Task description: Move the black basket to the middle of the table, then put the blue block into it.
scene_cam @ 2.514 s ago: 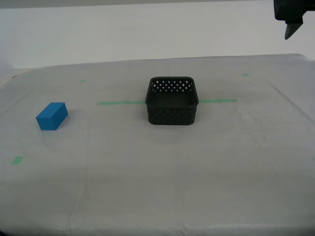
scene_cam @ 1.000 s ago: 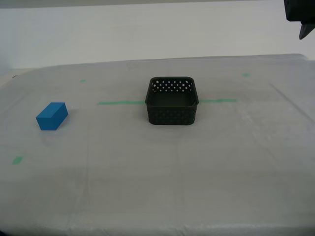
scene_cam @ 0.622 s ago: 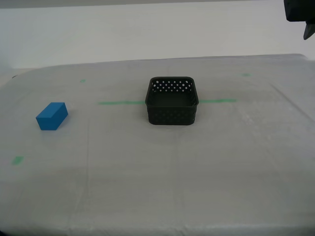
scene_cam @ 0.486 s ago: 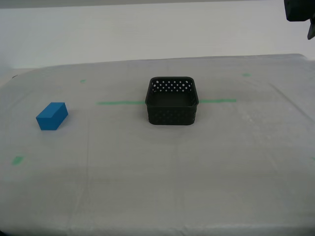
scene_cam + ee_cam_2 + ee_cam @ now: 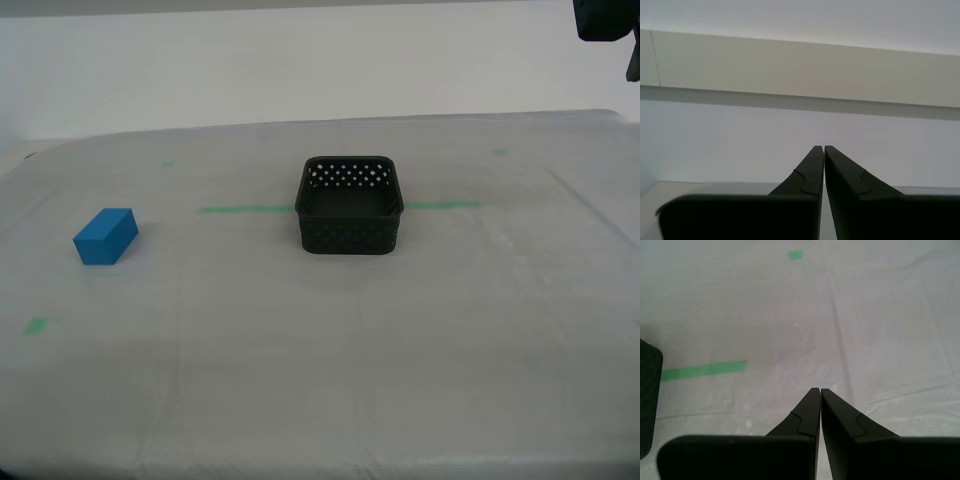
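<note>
pale grey-white sheeting covers the wide table (image 5: 300, 380) below a plain white wall (image 5: 300, 70); my first gripper (image 5: 819, 390) and my second gripper (image 5: 823, 148) are both closed, empty.

place: test lab | signs: bare white wall (image 5: 300, 60); worktop (image 5: 320, 380) in pale sheeting; green tape marks (image 5: 245, 209)

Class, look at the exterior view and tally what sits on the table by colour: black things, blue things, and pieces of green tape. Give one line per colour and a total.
Black: 1, the black basket
Blue: 1, the blue block
Green tape: 4, a long line running behind the basket, plus three small bits
Total: 6
</note>
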Tool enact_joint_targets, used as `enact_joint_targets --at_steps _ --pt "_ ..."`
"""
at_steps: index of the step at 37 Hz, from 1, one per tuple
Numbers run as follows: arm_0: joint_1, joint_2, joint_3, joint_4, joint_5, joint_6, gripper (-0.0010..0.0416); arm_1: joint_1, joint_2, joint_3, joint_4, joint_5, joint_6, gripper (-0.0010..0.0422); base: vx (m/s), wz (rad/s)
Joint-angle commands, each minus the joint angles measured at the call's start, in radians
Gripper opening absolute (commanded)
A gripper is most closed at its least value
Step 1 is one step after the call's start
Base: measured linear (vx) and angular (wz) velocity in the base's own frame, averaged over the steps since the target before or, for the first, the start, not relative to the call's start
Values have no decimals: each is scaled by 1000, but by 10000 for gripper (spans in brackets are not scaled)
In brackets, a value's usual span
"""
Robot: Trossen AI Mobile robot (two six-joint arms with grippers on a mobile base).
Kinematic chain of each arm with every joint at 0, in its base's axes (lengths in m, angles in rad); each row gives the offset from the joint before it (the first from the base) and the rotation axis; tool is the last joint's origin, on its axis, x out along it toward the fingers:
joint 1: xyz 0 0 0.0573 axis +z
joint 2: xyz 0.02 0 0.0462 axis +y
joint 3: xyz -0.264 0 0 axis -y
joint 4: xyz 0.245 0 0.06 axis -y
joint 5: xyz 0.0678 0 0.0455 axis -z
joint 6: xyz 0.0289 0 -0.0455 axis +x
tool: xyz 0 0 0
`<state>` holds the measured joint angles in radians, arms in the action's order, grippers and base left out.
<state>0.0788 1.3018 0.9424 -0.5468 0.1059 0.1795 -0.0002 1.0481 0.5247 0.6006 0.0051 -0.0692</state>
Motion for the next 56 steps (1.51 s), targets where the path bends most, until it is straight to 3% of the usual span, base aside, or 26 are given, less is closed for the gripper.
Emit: enact_joint_targets --at_steps 1,8,14,26,37,41,51,56 --pt "0 0 1 -1 -2 0 5 -1 0 0 -12 46 -51 0 0 0" --pt "0 0 1 0 -2 0 5 -1 -1 6 -221 110 -108 0 0 0" --pt "0 0 1 0 -2 0 5 0 -1 43 -494 108 -108 0 0 0" --pt "0 0 1 0 -2 0 5 0 0 210 -863 108 -107 0 0 0" --pt "0 0 1 0 -2 0 5 0 2 385 -1171 54 -106 0 0 0" --pt "0 0 1 0 -2 0 5 0 22 460 -1288 55 -100 0 0 0" --pt "0 0 1 0 -2 0 4 0 161 628 -1559 55 -47 0 0 0" --pt "0 0 1 0 -2 0 5 1 235 680 -1626 34 -39 0 0 0"
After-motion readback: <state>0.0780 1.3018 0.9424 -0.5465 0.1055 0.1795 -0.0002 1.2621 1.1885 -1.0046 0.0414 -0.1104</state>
